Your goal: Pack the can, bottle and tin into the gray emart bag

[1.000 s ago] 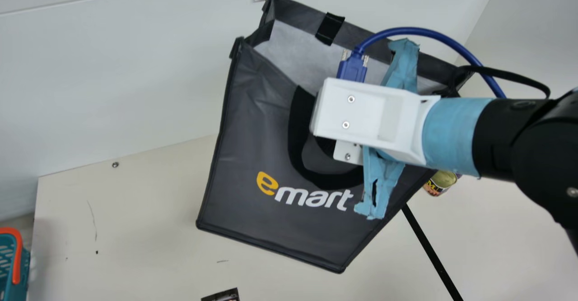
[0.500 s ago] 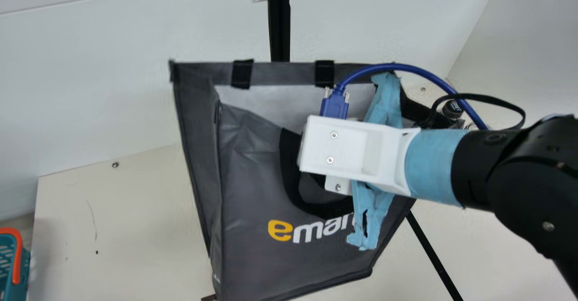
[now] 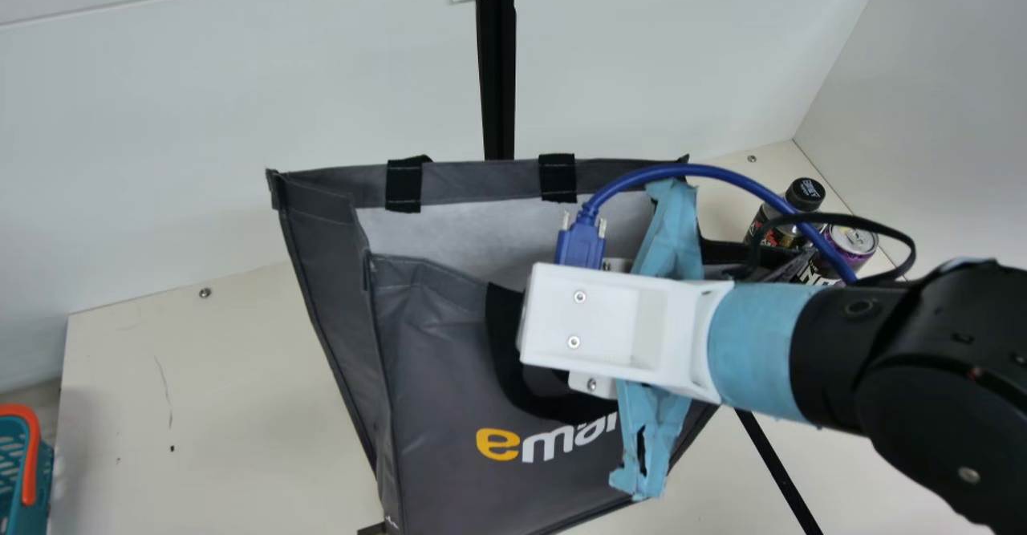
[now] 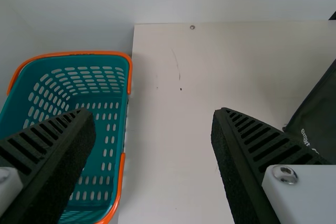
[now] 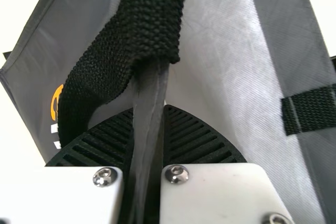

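One bag (image 3: 437, 342), one tool (image 3: 622, 322), both shifted

This looks like a robot lab. There is a big black and white robot arm (image 3: 830, 358) with a fat blue wire (image 3: 690, 170) and blue tape (image 3: 758, 350) on it. Plain white walls (image 3: 241, 118) stand behind and beside the cream tabletop (image 3: 265, 407), which has little metal screws (image 3: 204, 293) in it.

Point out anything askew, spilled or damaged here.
The gray emart bag looks slightly misshapen: its near wall is creased, its rim pinched in the right gripper. A thin, curved line, perhaps a scratch, marks the table left of it. I see no spill.
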